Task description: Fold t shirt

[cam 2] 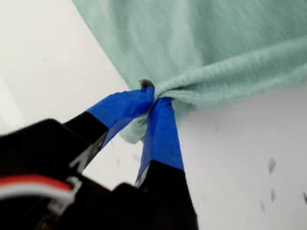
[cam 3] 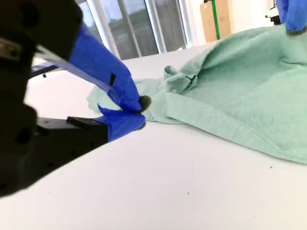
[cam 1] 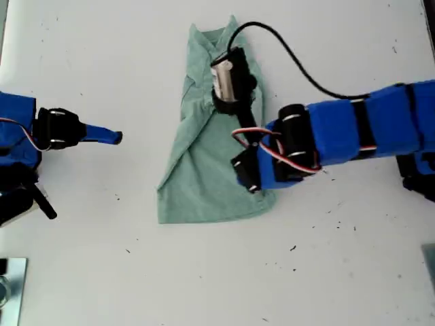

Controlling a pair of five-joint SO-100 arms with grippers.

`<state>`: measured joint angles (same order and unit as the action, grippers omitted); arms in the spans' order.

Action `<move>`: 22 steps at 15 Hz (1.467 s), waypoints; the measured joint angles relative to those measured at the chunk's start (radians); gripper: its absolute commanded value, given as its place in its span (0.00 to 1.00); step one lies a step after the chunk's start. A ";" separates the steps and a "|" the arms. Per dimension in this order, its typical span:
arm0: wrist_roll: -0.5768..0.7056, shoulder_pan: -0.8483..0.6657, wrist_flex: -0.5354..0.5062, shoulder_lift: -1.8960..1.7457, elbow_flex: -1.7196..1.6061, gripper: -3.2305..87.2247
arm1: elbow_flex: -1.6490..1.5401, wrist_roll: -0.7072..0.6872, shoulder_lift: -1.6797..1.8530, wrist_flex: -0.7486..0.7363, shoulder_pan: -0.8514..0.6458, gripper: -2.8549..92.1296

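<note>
The mint-green t shirt (cam 1: 197, 170) lies partly folded and rumpled in the middle of the white table (cam 1: 102, 61). My first gripper (cam 2: 154, 98) is shut on a bunched edge of the t shirt (cam 2: 201, 38). In the exterior view its arm reaches in from the right and lies over the shirt's right side, with the gripper (cam 1: 249, 180) low at that edge. My second gripper (cam 3: 136, 111) is shut with nothing in it. The exterior view shows it (cam 1: 114, 137) on the left, clear of the cloth. The t shirt (cam 3: 249, 86) lies beyond its tips.
A black camera cable (cam 1: 299, 64) loops over the table above the first arm. A metal plate (cam 1: 12, 288) sits at the exterior view's bottom left corner. Windows (cam 3: 139, 28) and a cardboard box (cam 3: 216, 19) stand beyond the table.
</note>
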<state>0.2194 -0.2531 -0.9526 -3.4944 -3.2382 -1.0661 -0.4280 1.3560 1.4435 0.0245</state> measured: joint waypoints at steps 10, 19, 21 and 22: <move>0.000 0.003 0.000 -0.009 0.000 0.03 | 0.189 0.025 0.120 0.101 0.058 0.27; 0.000 0.003 -0.003 -0.014 0.000 0.04 | -1.470 -0.138 1.471 -0.124 -0.307 0.05; 0.000 0.003 -0.029 -0.044 0.000 0.03 | -1.842 -0.130 1.802 -0.156 -0.322 0.05; -0.011 0.003 -0.040 -0.054 0.000 0.03 | -1.916 -0.118 1.884 -0.169 -0.321 0.05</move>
<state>0.2086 -0.2500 -0.9925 -3.5481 -3.2382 -2.9821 -0.5461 3.2398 1.2747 -0.2961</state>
